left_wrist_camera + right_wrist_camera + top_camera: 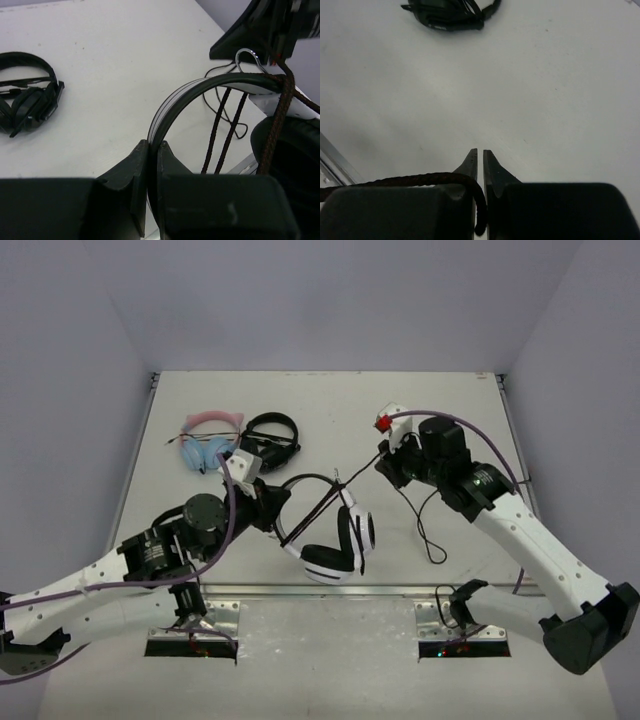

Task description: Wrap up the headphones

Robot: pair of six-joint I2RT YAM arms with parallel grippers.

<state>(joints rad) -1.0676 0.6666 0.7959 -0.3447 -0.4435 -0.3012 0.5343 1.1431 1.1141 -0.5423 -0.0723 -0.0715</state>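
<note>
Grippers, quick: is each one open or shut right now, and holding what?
Left gripper: closed, clamped on the headband.
Right gripper: closed, pinching the cable.

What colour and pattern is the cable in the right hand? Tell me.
The cable is braided, near-black; clearest in right wrist view.

Left arm (150, 560) angled inward toward centre; left gripper (153, 146) clamped on the headphones (335, 540) at the headband. Right arm (530, 540) likewise reaches inward (elbow bent); right gripper (480, 152) pinched on the cable (420, 179).
</note>
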